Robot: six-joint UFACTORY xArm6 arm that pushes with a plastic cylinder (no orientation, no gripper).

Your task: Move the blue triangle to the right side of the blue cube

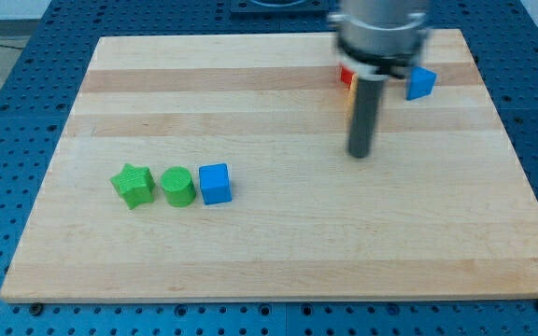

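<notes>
board (278,243): pale wood, smooth, matt | rod (363,112): dark, matt

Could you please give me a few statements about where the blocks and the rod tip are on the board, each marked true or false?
1. The blue cube sits directly to the view's right of the green cylinder. True.
2. My tip is touching the blue triangle. False: it stands apart, below and to the view's left of it.
3. The green star is the leftmost block in that row. True.
4. The blue triangle already lies beside the blue cube. False: it is near the view's top right.
</notes>
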